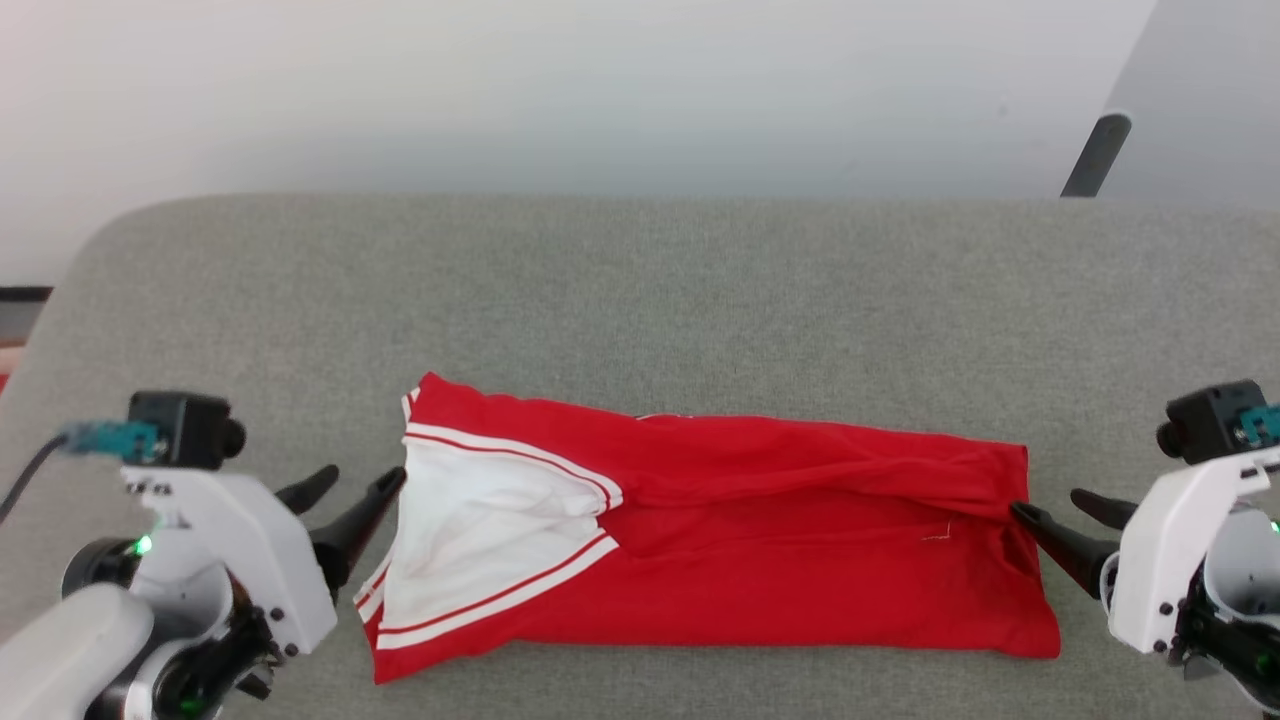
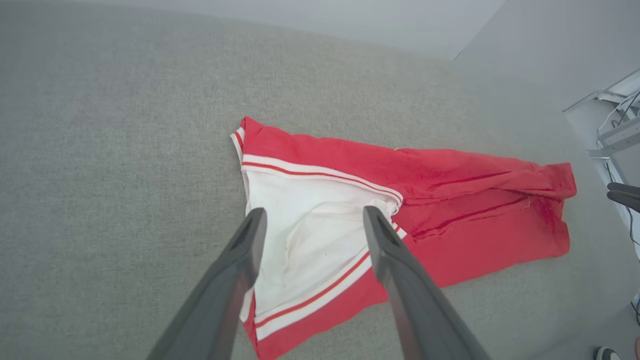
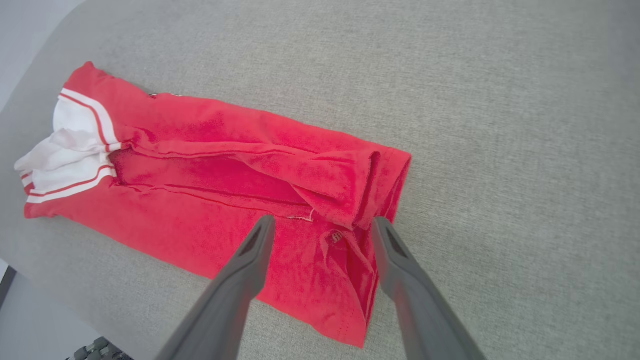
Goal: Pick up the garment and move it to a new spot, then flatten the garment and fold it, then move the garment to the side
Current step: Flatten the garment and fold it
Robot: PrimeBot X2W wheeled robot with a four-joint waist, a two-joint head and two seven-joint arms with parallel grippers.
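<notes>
On the grey surface (image 1: 700, 300), near its front edge, the garment (image 1: 720, 540) is laid as a long folded band, white sleeve at the left end. The left gripper (image 1: 364, 473) is spread wide just beside the sleeve, nothing held. The right gripper (image 1: 1047, 500) is equally wide and empty, one tip at the cloth's right edge. Folding is judged part done. A crosswise fold is likely needed next, so an end must be pinched first.

- Bright, even, diffuse light in all three views;
- Faint, soft-edged shadows only, along the folds of the garment (image 1: 760, 560) and under its hems;
- Pale wall (image 1: 600, 90) washed out and hazy in head view; overall slightly soft;
- Red heavily saturated, grainy in wrist views; wide-angle bending toward their edges
</notes>
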